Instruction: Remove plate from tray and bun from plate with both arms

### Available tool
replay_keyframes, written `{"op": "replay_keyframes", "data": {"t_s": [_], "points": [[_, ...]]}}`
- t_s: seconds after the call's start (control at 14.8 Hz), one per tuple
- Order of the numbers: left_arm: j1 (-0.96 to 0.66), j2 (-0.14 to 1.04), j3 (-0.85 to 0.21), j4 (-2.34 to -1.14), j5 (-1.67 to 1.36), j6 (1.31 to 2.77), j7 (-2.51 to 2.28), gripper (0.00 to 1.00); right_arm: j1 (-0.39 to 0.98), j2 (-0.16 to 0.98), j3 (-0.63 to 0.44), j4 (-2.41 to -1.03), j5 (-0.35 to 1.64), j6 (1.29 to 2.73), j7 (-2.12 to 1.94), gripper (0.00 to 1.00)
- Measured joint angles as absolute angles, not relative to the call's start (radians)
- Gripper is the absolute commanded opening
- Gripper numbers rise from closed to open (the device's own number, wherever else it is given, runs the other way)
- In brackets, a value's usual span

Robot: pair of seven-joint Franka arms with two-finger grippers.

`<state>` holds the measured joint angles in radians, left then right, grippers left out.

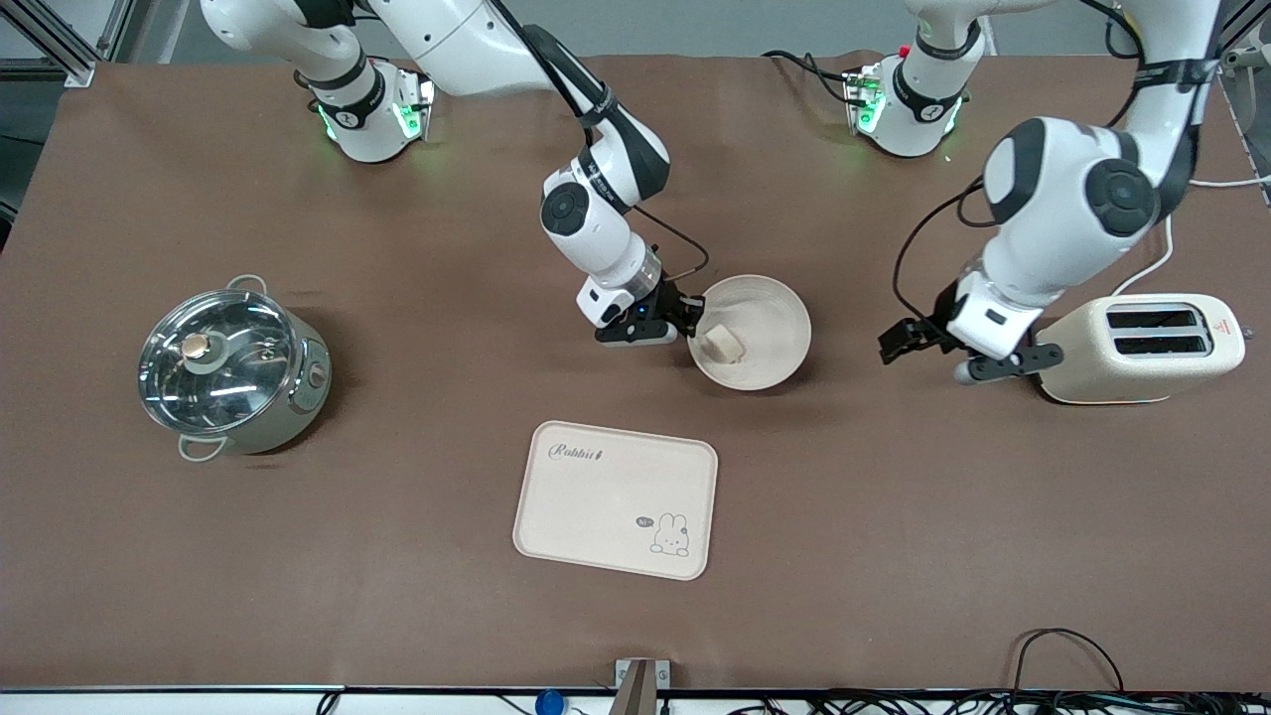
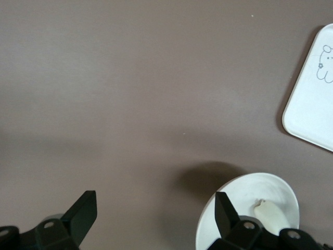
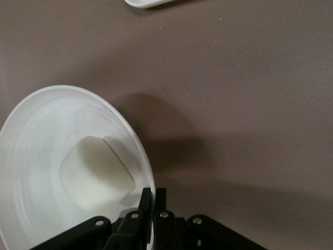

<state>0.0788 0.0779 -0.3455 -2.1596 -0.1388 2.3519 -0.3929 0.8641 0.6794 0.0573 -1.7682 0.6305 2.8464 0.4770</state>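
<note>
The round cream-white plate (image 1: 765, 308) is over the middle of the table, slightly tilted, with a shadow under it. The pale bun (image 1: 722, 344) lies in it near the rim. My right gripper (image 1: 692, 316) is shut on the plate's rim at the edge toward the right arm's end. In the right wrist view its fingers (image 3: 147, 200) pinch the rim of the plate (image 3: 41, 135), with the bun (image 3: 93, 174) close by. My left gripper (image 1: 923, 363) is open and empty, high over bare table between the plate and the toaster. The left wrist view shows that gripper (image 2: 156, 197), the plate (image 2: 281, 190) and the bun (image 2: 270, 214).
A rectangular cream tray with a rabbit drawing (image 1: 616, 499) lies nearer the front camera than the plate. A steel pot with a glass lid (image 1: 230, 367) stands toward the right arm's end. A cream toaster (image 1: 1142, 348) stands toward the left arm's end, beside the left gripper.
</note>
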Motion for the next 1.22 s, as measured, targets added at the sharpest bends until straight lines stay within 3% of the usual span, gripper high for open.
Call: {"op": "replay_keyframes", "data": {"t_s": [0.27, 0.41, 0.54, 0.81, 1.22], "points": [[0.080, 0.078, -0.378, -2.246, -0.139, 2.464, -0.437, 1.00, 0.864, 0.701, 0.053, -1.776, 0.630, 2.844, 0.477, 0.24], [0.078, 0.078, -0.403, -2.284, -0.139, 2.503, -0.479, 1.00, 0.864, 0.707, 0.051, -1.776, 0.631, 2.844, 0.478, 0.53], [0.072, 0.078, -0.423, -2.302, -0.138, 2.521, -0.517, 1.00, 0.857, 0.706, 0.047, -1.765, 0.631, 2.833, 0.481, 1.00], [0.004, 0.111, -0.436, -2.313, -0.070, 2.571, -0.655, 1.00, 0.777, 0.694, 0.020, -1.680, 0.623, 2.690, 0.475, 1.00], [-0.120, 0.263, -0.440, -2.228, 0.145, 2.592, -0.974, 1.00, 0.508, 0.639, -0.017, -1.507, 0.427, 2.364, 0.334, 1.00]]}}
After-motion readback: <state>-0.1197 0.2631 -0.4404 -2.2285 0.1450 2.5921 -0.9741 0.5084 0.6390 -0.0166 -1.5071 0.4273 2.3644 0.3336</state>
